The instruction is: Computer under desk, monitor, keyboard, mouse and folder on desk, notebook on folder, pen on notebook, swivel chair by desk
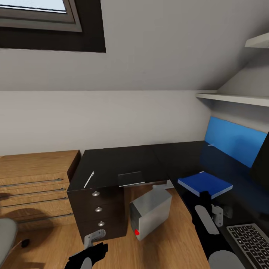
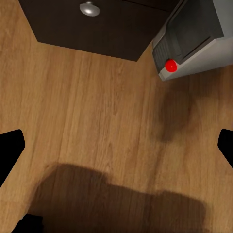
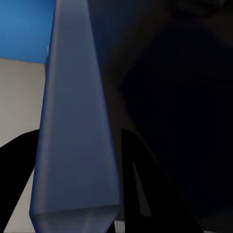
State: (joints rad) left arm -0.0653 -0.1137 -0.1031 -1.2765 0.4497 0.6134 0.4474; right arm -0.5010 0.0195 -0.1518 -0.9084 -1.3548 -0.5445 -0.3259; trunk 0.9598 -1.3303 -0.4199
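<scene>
Black glossy desk [image 1: 123,160] bears my flat bright blue folder [image 1: 204,184] just ahead of my right gripper [image 1: 206,200], whose grip I cannot tell, while my left gripper [image 2: 116,145] hangs spread

Glossy black desk [image 1: 123,160] top (mirror-like); matt wood-grain floor [image 2: 97,126].

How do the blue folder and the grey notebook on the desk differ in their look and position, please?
The folder is bright blue and looks thicker, while the notebook is grey and thin. The folder is larger; the notebook is smaller. The folder lies on the right wing of the desk, near the keyboard; the notebook sits at the front edge of the back wing, near the pen. Both lie flat on the black top.
</scene>
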